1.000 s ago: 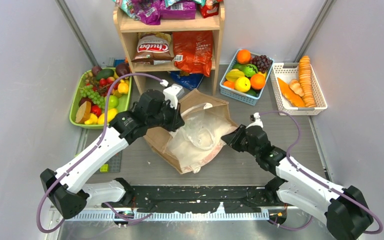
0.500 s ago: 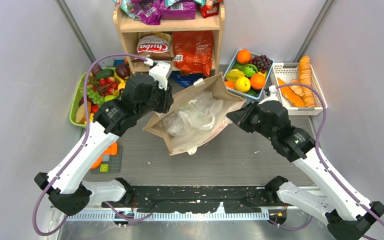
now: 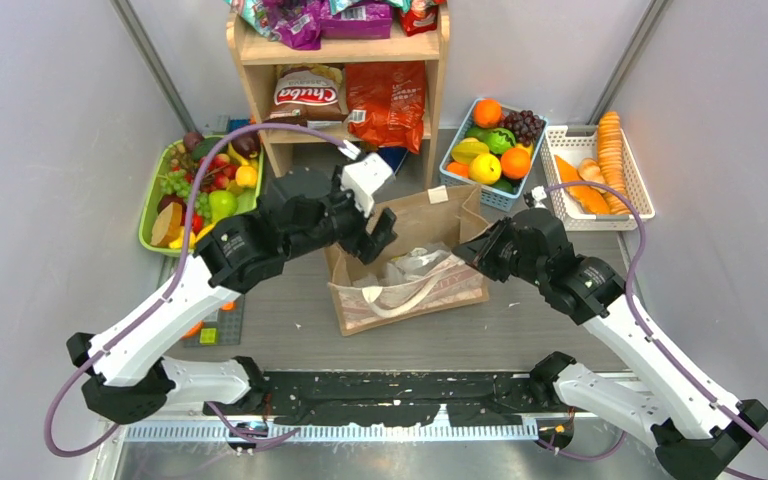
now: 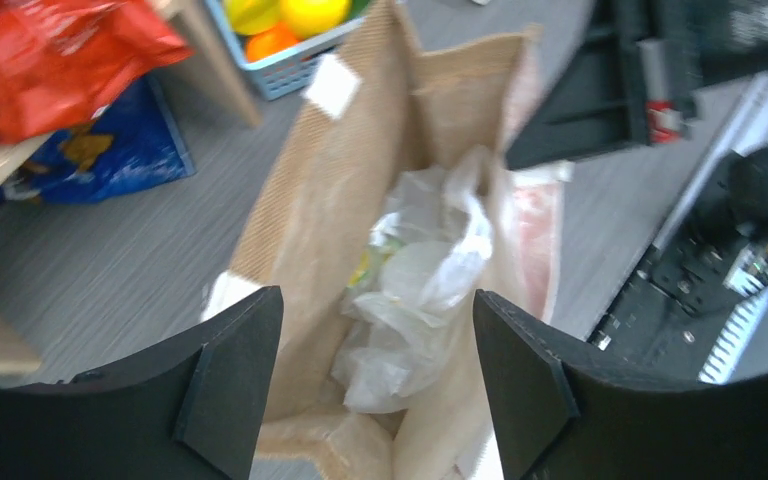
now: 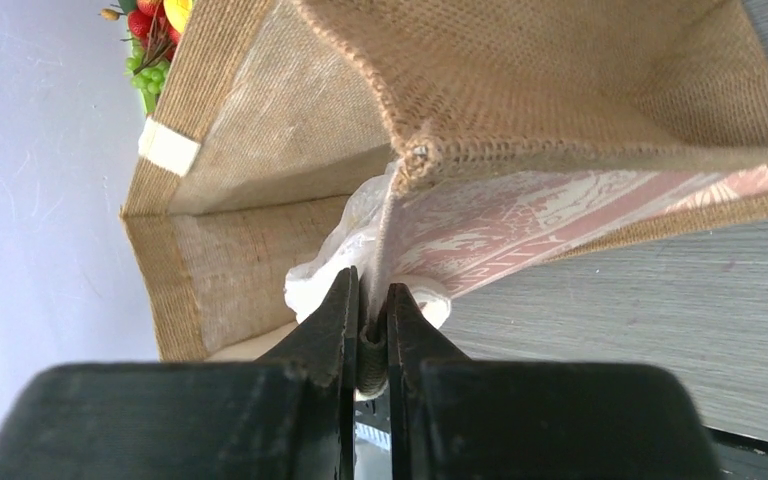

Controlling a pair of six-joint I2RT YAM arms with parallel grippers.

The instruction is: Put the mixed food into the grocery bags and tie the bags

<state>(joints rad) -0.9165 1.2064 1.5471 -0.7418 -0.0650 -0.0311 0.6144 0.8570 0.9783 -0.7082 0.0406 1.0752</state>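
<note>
From above, the tan-brown burlap tote bag (image 3: pixel 430 225) with white loop handles stands in the middle of the frame. The thin clear crinkly plastic bag (image 3: pixel 415 265) is stuffed inside it. Only one side of the tote is held, so it might flop over or fold shut if that side gets tugged too hard. The left claw (image 3: pixel 375 235) hangs over the tote's upper left corner, wide apart, holding nothing. The right claw (image 3: pixel 480 255) is at the tote's right edge. The glossy red and brown-white snack packets (image 3: pixel 388 100) sit on the wooden shelf (image 3: pixel 250 80) at the top. The small round fruits (image 3: pixel 486 168) sit in the blue plastic basket (image 3: pixel 455 185) at the upper right. Only the packets are well apart from the tote. In the left wrist view, the plastic lies crumpled down inside the tote, so food dropped in might land on top of it. The two black fingers (image 4: pixel 230 385) stand far apart at the bottom of the frame, touching nothing. In the right wrist view, the claw is squeezed tight on the tote's rough rim at the bottom middle. A bit of plastic is close beside the pinch and might tear if it is caught. I cannot tell if it is.
</note>
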